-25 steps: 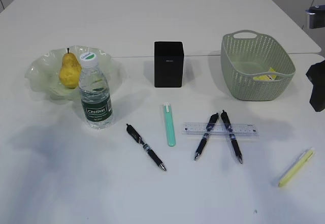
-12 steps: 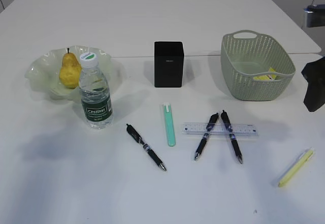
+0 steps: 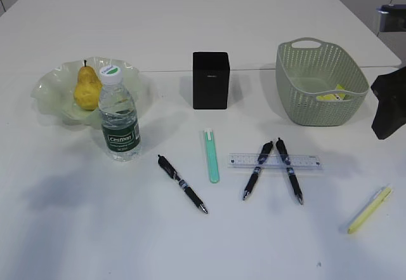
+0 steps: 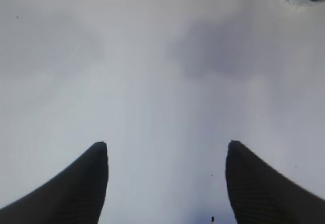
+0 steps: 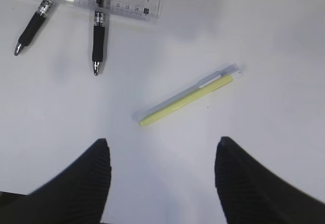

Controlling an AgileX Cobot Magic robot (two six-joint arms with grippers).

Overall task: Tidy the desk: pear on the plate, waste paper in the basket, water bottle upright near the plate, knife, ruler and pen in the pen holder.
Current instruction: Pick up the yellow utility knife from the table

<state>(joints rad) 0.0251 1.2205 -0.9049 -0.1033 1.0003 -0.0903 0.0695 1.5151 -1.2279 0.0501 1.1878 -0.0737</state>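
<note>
A: Where do the pear and bottle sit?

B: The pear point(image 3: 86, 88) lies in the plate point(image 3: 47, 84) at the far left of the tabletop point(image 3: 203, 32). The water bottle point(image 3: 118, 117) stands upright just in front of the plate, its cap overlapping the pear from this angle.

A: And the waste paper?

B: A bit of yellow packet point(image 3: 332, 94) shows inside the basket point(image 3: 320, 83), low against its right wall. The basket is at the far right, the black pen holder point(image 3: 210, 80) between it and the plate.

A: What is loose on the tabletop?

B: A black pen point(image 3: 183, 184) lies at a slant left of centre. Beside it is a mint-green knife point(image 3: 211, 155), pointing away from the camera. The clear ruler point(image 3: 274, 161) lies flat to the right, with two more black pens point(image 3: 257, 170) crossing over it, their tips toward the front. A slim yellow stick point(image 3: 370, 209) lies well apart near the right edge.

A: The arms?

B: The right fingers point(image 5: 162, 155) are spread wide and hold nothing; they hang over bare tabletop with the yellow stick just beyond them. The left fingers point(image 4: 166, 150) are likewise wide apart and empty, over bare tabletop, with the bottle's base at the top right corner of that wrist view.
</note>
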